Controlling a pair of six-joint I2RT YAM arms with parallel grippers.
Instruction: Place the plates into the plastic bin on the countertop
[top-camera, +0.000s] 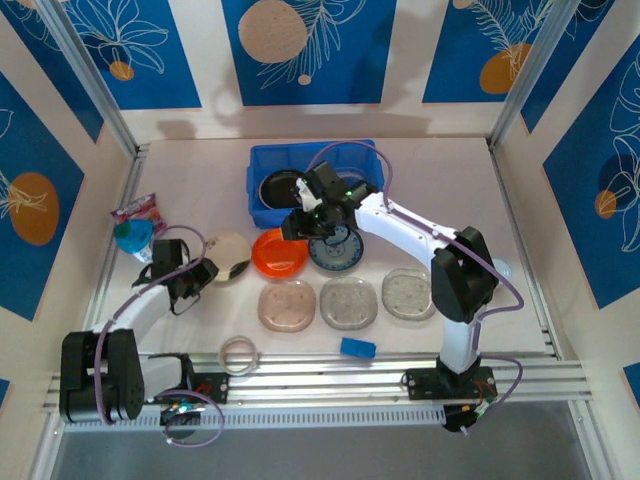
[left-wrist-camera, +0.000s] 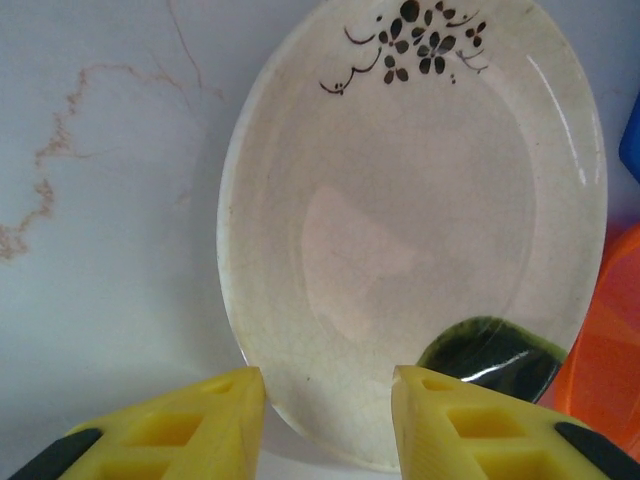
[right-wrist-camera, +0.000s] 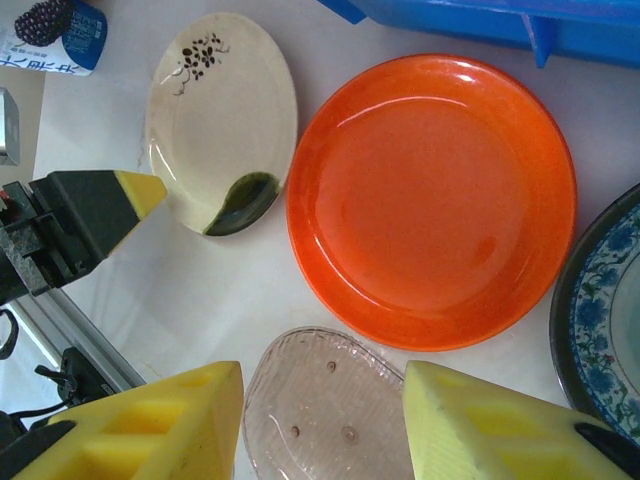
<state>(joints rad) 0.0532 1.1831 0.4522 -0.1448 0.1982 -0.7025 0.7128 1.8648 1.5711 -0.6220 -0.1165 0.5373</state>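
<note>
Beige countertop (top-camera: 450, 180) carries everything, and at its far left lies a pink-and-blue packet (top-camera: 135, 222). Next comes the left gripper (left-wrist-camera: 325, 385), its yellow fingers spread to either side of the near rim of the beige plate (left-wrist-camera: 400, 220), with nothing pinched. That plate, marked with a black flower sprig and a dark green patch, lies flat on the surface. Just beside it to the right sits the orange plate (right-wrist-camera: 430, 200), their rims close together. Nearer the arms lie a thin translucent ring (top-camera: 240, 353), a row of three translucent plates (top-camera: 348, 302) and a small blue block (top-camera: 358, 347). The right gripper (right-wrist-camera: 322, 385) hangs in the air above the orange plate, claw apart and empty; in the wrist view its fingers frame the leftmost translucent plate (right-wrist-camera: 320, 430). Right of the orange plate rests the blue-white patterned plate (right-wrist-camera: 600, 320), partly under the right arm. Behind these stands the blue plastic bin (top-camera: 300, 152), with a black plate (top-camera: 280, 188) lying in its left half.
</note>
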